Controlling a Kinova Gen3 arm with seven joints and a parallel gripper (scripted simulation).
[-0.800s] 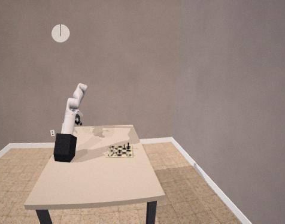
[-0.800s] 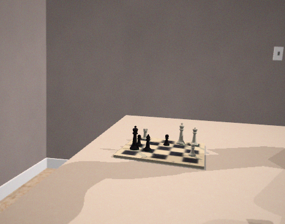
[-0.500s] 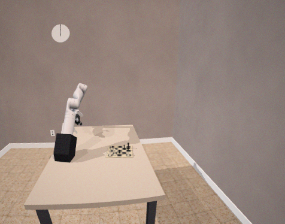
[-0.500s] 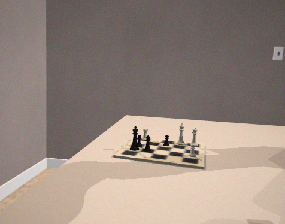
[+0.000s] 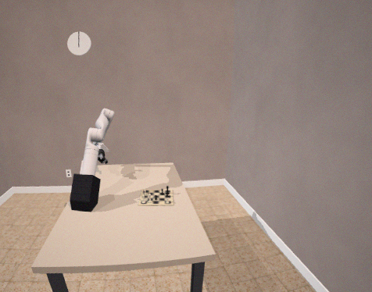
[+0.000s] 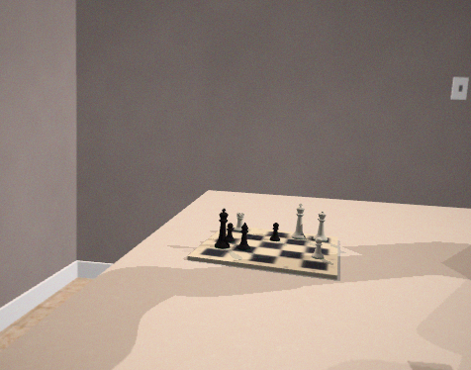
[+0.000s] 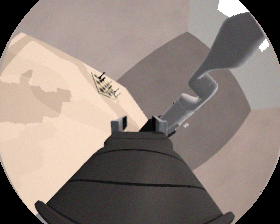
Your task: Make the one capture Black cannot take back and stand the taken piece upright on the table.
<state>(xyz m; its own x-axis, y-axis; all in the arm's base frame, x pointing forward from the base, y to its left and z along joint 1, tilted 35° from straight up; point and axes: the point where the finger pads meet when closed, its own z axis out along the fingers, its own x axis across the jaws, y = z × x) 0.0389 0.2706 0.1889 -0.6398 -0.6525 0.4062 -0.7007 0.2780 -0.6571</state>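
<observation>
A small chessboard (image 6: pixel 268 251) lies on the beige table; it also shows in the top view (image 5: pixel 156 197) and, tiny, in the wrist view (image 7: pixel 106 86). On it stand black pieces: a tall king (image 6: pixel 223 230), a bishop-like piece (image 6: pixel 244 236), and two pawns (image 6: pixel 230 231) (image 6: pixel 275 231). White pieces: a king (image 6: pixel 300 222), a queen (image 6: pixel 322 227), a pawn (image 6: pixel 318 248) and a rook (image 6: pixel 239 221) at the far left. All stand upright. My gripper (image 5: pixel 103 156) is open and empty, held up close to the arm's base, far from the board; its fingertips show in the wrist view (image 7: pixel 136 123).
The arm stands on a black pedestal (image 5: pixel 84 192) at the table's left side. The table's right edge runs close past the board. Tiled floor and grey walls surround the table.
</observation>
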